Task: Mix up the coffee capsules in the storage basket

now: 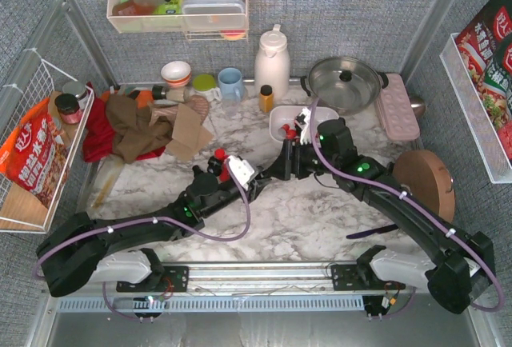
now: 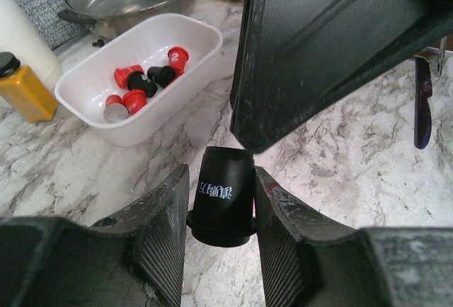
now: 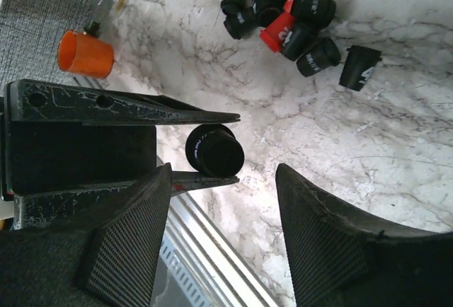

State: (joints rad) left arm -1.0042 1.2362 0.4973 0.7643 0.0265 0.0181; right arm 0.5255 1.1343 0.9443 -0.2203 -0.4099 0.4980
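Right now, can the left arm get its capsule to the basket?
Probably yes: the basket lies ahead-left of the left gripper and its capsule over bare marble; the right gripper crowds only the other side.

White marble-look table [image 1: 272,219]: shallow white plastic basket [image 1: 276,123] mid-back, lidded steel pot [image 1: 346,83] behind it, pink dimpled tray [image 1: 398,107] right, loose red and black coffee capsules [image 3: 287,13] heaped on bare top.
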